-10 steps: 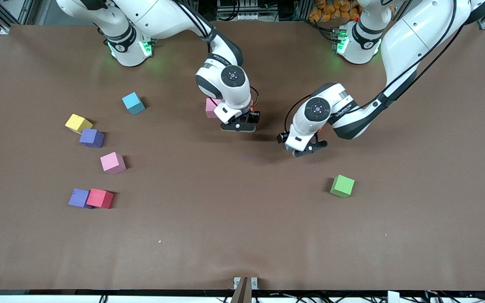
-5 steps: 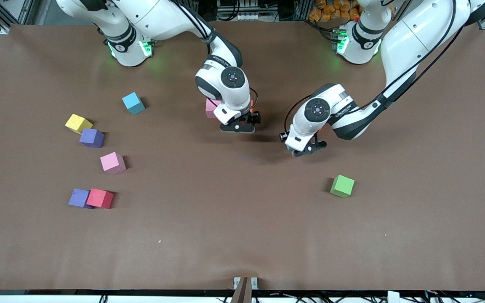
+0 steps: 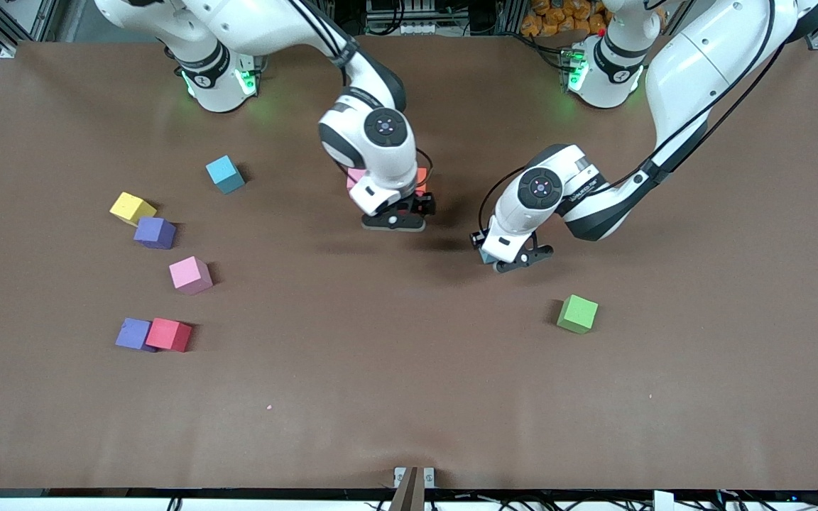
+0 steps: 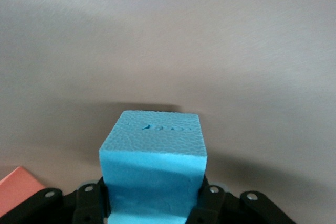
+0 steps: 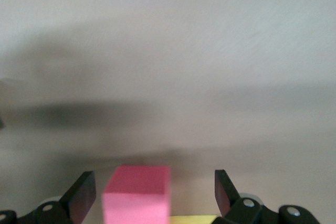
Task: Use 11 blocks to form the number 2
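1. The left gripper is clenched on a light blue cube, its black fingers pressing two opposite faces; it sits low over the middle of the brown table, toward the left arm's end.
2. The left arm comes from its base at the table's top edge, bends sharply at the elbow and doubles back toward the centre, wrist pointing down.
3. The right gripper is released: its fingers stand wide apart on either side of a pink cube, not touching it.
4. The right arm reaches from its base toward the table's centre, wrist turned downward over the start of the number 2.
5. Only a pink cube, an orange cube and a strip of yellow show there; the rest is hidden under the wrist.
6. Loose cubes lie toward the right arm's end: a light blue cube, a yellow cube just beside a purple cube, a pink cube, and a second purple cube touching a red cube.
7. A green cube sits alone, nearer the front camera than the left gripper.
8. The held cube's top face bears a faint embossed mark, too small to read.
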Robot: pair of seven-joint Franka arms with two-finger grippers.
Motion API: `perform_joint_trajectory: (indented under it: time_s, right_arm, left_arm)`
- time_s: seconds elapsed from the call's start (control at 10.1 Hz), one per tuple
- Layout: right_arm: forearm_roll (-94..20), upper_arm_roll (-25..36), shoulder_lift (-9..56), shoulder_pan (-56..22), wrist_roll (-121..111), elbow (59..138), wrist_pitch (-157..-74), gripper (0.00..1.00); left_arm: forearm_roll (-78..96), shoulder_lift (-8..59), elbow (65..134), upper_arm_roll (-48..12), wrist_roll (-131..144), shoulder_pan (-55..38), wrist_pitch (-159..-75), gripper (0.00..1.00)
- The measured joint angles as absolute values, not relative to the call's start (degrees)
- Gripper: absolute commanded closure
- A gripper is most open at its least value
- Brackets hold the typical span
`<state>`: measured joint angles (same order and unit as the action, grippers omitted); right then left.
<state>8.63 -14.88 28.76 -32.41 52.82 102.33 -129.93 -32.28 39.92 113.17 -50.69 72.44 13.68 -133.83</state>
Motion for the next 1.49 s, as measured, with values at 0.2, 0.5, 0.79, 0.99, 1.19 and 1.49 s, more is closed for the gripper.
perform_joint_trajectory:
  time_s: [0.2, 0.5, 0.79, 0.99, 1.19, 1.49]
  right_arm:
    - [7.46, -16.0, 24.44, -24.75, 40.22, 102.42, -122.43, 0.0]
    - [7.11, -18.35, 21.03, -12.54, 13.54, 104.19, -119.27, 0.0]
    - [7.11, -20.0, 21.1, 0.03, -11.71, 105.34, -119.28, 0.0]
    - [7.11, -20.16, 21.76, 6.96, -18.13, 106.61, -119.29, 0.0]
    - [7.11, -20.3, 22.81, 11.59, -20.1, 109.73, -121.5, 0.0]
    - [7.13, -20.31, 23.25, 17.12, -20.2, 116.35, -130.03, 0.0]
  left_arm:
    - [-32.29, 39.92, 109.25, -50.46, 71.78, 9.25, -132.93, 0.63]
    - [-32.25, 40.37, 100.91, -42.19, 71.21, -5.94, -131.92, 0.63]
    - [-32.17, 44.62, 93.53, -33.89, 71.22, -19.24, -131.61, 0.63]
    - [-32.17, 46.84, 90.98, -33.43, 70.8, -20.49, -130.8, 0.63]
    - [-30.65, 47.29, 90.46, -33.45, 68.53, -20.71, -129.68, 0.63]
    - [-28.93, 47.36, 90.34, -33.79, 66.74, -21.11, -128.81, 0.63]
